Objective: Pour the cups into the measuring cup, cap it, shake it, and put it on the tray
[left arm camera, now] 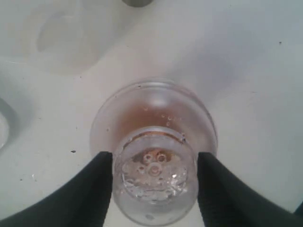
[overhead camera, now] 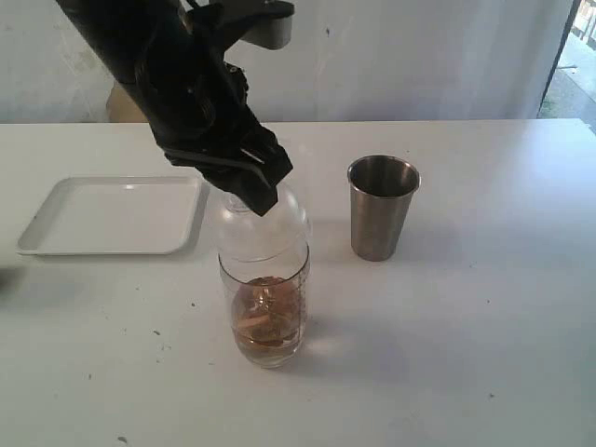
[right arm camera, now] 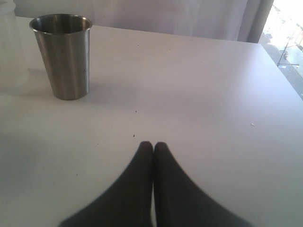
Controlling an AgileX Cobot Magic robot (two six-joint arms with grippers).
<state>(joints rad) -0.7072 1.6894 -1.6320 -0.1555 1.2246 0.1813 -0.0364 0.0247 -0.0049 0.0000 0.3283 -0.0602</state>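
Observation:
The clear measuring cup (overhead camera: 270, 317) stands mid-table with brown liquid and pieces in its lower part. A clear domed lid (overhead camera: 265, 228) sits over its mouth. My left gripper (overhead camera: 251, 191) comes down from above, and its black fingers (left arm camera: 102, 184) press both sides of that lid. The steel tumbler (overhead camera: 382, 207) stands upright to the right, apart from both. My right gripper (right arm camera: 153, 144) is shut on nothing, low over the bare table, with the steel tumbler (right arm camera: 64, 56) ahead of it. The wooden cup is out of view.
The white tray (overhead camera: 112, 214) lies flat at the left, with nothing on it, a short way from the measuring cup. The white table (overhead camera: 466, 354) carries small dark specks. A pale wall runs behind the table.

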